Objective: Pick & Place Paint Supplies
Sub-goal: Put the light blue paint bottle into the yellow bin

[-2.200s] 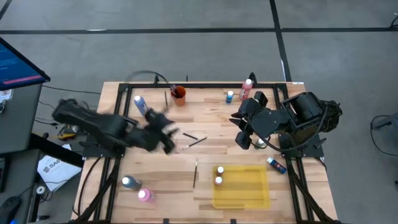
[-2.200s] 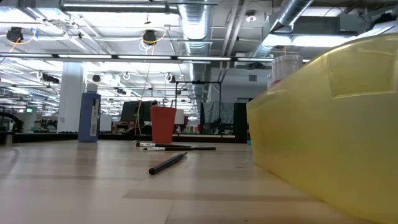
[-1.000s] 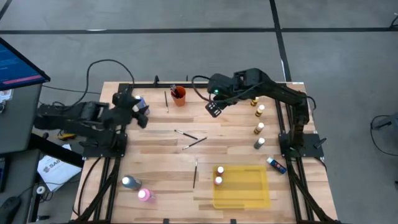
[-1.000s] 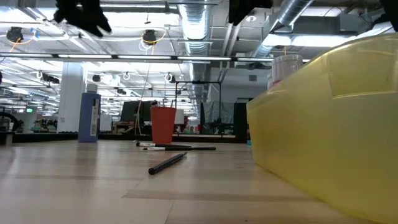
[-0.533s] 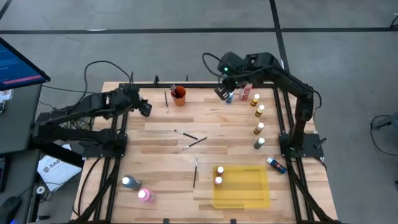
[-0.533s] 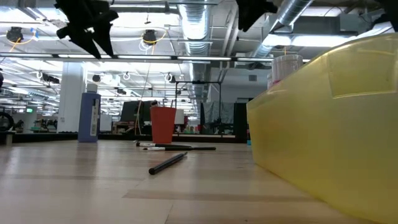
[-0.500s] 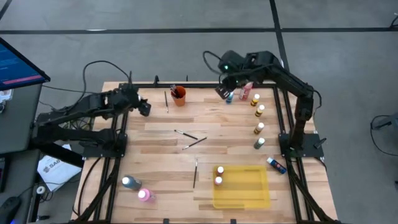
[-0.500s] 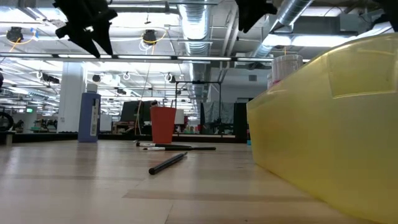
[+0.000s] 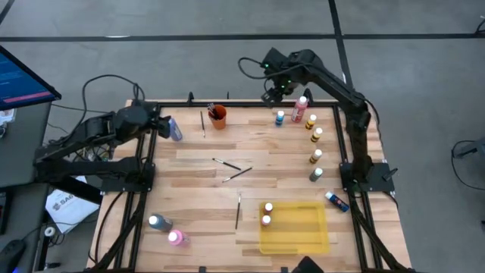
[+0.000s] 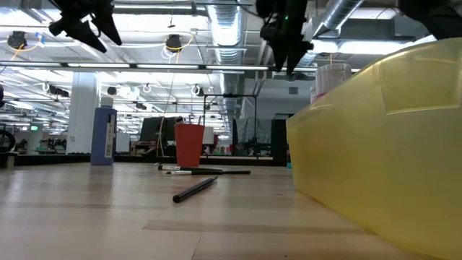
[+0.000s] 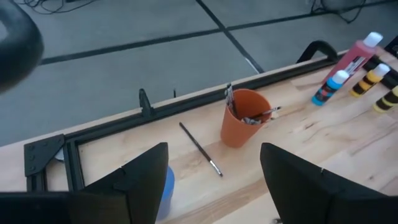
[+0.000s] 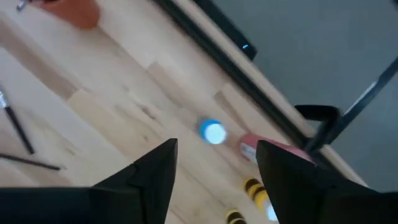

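Observation:
My left gripper point(image 9: 158, 125) point(image 11: 211, 158) is open and empty, raised at the table's far left, beside a tall blue white-capped bottle point(image 9: 174, 129) that stands on its base. My right gripper point(image 9: 274, 89) point(image 12: 216, 149) is open and empty, high over the far edge, above a small blue bottle point(image 9: 280, 117) point(image 12: 213, 132) and a pink-red bottle point(image 9: 300, 108). Yellow, brown and green bottles point(image 9: 316, 145) stand in a line at the right. Thin brushes point(image 9: 231, 168) lie at mid-table.
An orange cup point(image 9: 218, 115) with brushes stands at the far edge, with a loose brush point(image 9: 202, 120) beside it. A yellow tray point(image 9: 299, 231) at the near right holds two bottles. Two more bottles point(image 9: 167, 230) stand near left. A blue bottle point(image 9: 336, 200) lies near the right edge.
My left gripper has drawn back toward the table's left edge, and the tall blue bottle now shows beside it. My right gripper has gone from mid-table toward the far edge, to above the small blue and pink-red bottles. No object has moved.

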Tool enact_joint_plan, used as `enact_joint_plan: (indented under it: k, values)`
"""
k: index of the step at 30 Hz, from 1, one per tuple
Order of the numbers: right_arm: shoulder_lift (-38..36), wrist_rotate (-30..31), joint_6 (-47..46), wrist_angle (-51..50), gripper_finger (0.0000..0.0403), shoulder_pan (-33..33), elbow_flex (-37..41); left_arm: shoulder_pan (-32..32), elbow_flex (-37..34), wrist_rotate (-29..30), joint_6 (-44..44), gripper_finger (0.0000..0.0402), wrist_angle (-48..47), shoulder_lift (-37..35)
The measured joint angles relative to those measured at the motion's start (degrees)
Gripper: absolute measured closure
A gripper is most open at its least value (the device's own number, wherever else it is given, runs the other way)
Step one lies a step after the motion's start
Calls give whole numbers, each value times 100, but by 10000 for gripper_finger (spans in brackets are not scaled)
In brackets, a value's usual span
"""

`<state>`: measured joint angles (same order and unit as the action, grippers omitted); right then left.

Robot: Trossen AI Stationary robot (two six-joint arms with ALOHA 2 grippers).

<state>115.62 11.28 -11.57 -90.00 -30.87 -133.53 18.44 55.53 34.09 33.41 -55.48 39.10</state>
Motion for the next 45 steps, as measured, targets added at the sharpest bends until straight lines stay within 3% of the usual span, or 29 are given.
enact_joint_plan:
  k: [12, 19, 25, 29, 36, 45]
  values:
    - [722, -283, -32, 16, 205, -98, 199, -2, 0, 9, -155, 159, 35, -75]
    - [-656, -264, -70, 90, 205, -94, 2315, -2, 0, 13, -162, 158, 42, -75]
    - [-1818, -568, -499, 1149, 203, 109, 4010, -2, 0, 13, -139, 159, 76, -75]
    - [-1947, -719, -768, 1965, 207, 275, 4695, -2, 0, 13, -124, 159, 81, -44]
    - [-1249, -696, -824, 2643, 208, 106, 4720, -2, 0, 13, -105, 162, 125, -27]
    - [-818, -676, -562, 2785, 207, -289, 4439, -7, 0, 14, -105, 164, 159, -25]
